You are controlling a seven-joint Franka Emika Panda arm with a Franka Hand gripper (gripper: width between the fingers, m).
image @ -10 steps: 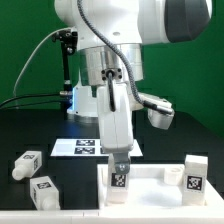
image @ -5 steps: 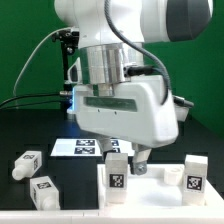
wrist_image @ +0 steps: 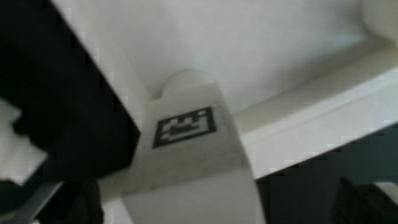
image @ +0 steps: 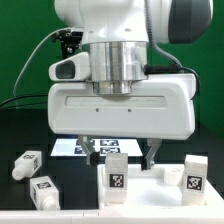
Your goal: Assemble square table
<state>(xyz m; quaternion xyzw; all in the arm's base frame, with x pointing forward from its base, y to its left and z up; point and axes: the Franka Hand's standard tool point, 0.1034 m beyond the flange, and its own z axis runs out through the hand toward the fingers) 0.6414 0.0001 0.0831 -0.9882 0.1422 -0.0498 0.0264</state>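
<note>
The white square tabletop [image: 152, 187] lies at the front of the black table. A white leg [image: 117, 172] with a black-and-white tag stands upright at the corner of the tabletop on the exterior view's left. My gripper [image: 124, 153] hangs over this leg, its broad side facing the exterior camera, with one dark finger on each side of the leg and space between. In the wrist view the leg [wrist_image: 178, 160] runs up between the open fingers of the gripper [wrist_image: 196, 208], beside the tabletop's ribbed inside [wrist_image: 302, 70]. Another tagged leg [image: 196, 172] stands at the tabletop's other end.
Two loose tagged legs [image: 27, 164] [image: 44, 191] lie on the black table at the exterior view's left. The marker board [image: 72, 147] lies behind the tabletop under the arm. A green wall and cables stand at the back.
The hand has turned about a quarter turn around its vertical axis over the upright leg, from narrow side to broad side facing the exterior camera. The leg stays upright in the same spot.
</note>
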